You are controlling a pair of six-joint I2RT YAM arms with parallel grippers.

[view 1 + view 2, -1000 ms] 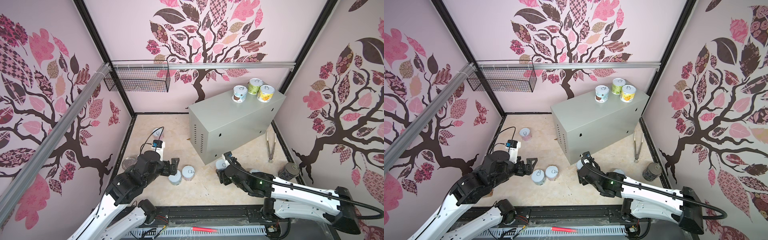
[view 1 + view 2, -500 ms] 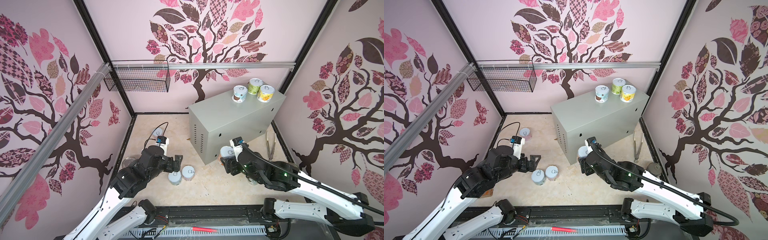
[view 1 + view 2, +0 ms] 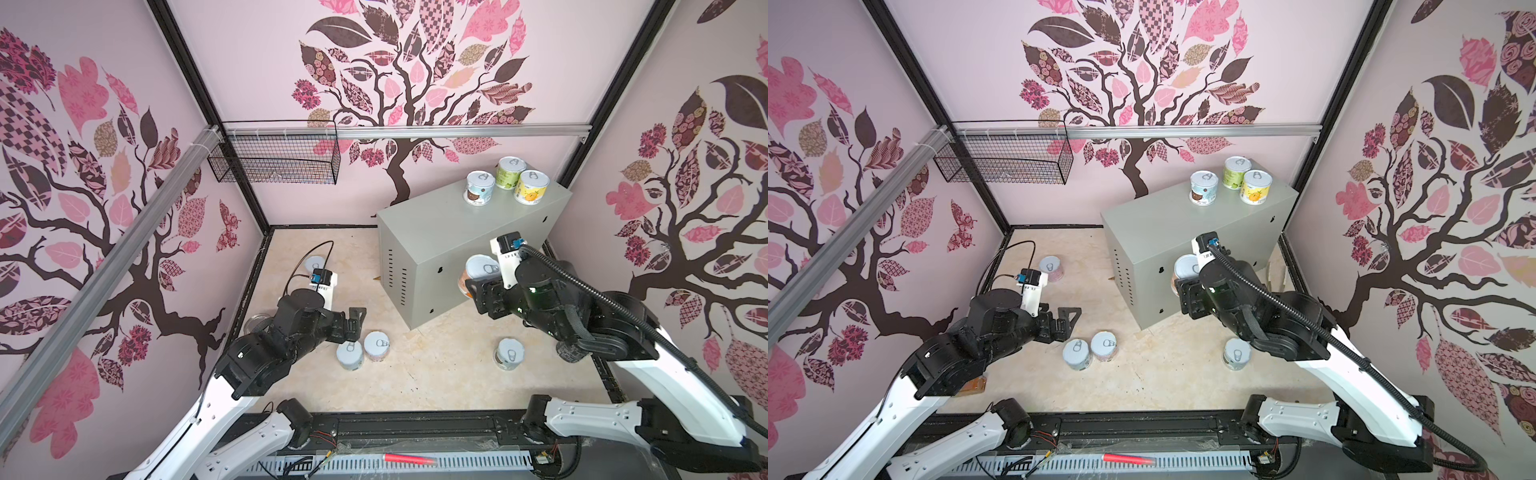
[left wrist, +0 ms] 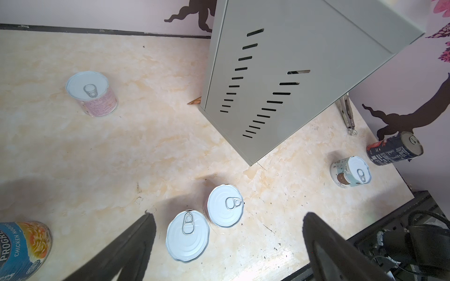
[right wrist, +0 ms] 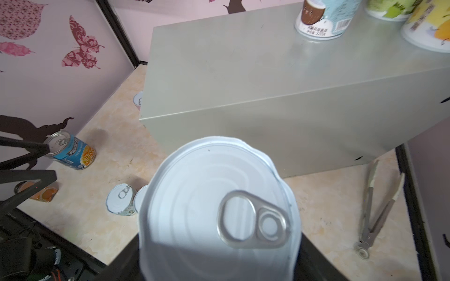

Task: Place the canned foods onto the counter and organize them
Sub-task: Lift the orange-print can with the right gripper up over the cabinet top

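Beige marble tabletop holds grey metal box (three cans on its top). Two touching short cans front-left of box; pink can back-left; lone can front-right; tongs and dark can by right wall; blue soup can far left.

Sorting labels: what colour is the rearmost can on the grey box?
Light green label on that can, clearest in both top views.

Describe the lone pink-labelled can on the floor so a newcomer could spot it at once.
Find the big grey metal box at the back right. On the floor to its left, near the back wall, stands a short pink-labelled can. Unlike the side-by-side pair of cans further forward, it stands alone.
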